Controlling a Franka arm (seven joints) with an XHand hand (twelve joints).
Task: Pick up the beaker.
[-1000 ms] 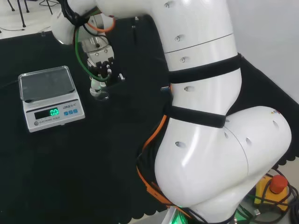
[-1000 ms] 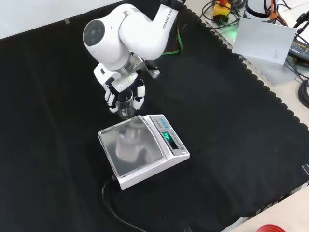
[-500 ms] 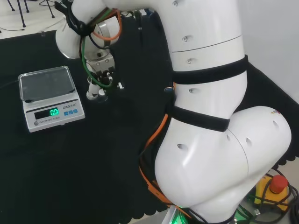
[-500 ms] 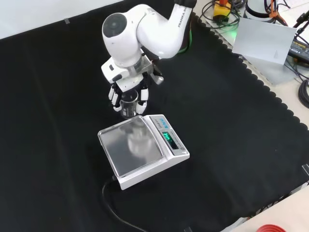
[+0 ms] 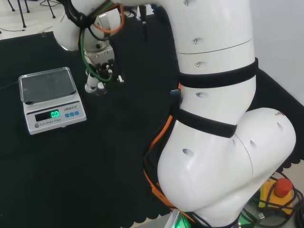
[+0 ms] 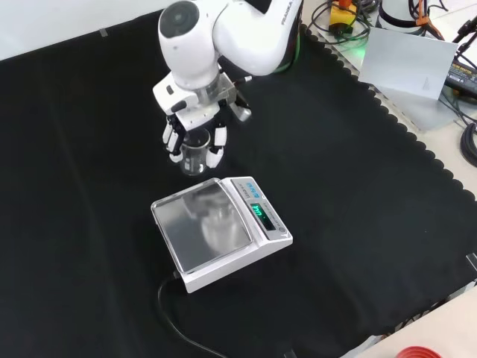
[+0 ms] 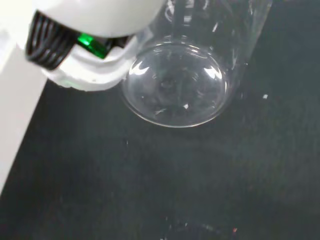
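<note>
Above the black cloth, seen from the front, the hand points down with its fingers curled around a clear glass beaker, grasping it. Beaker and hand sit just beyond the far edge of a white digital scale, near it but apart from its steel pan. From the head view, the hand is to the right of the scale, with the arm's white links filling the right side. Close up from the wrist, the beaker's round clear base shows against the dark cloth, beside a white part of the hand
</note>
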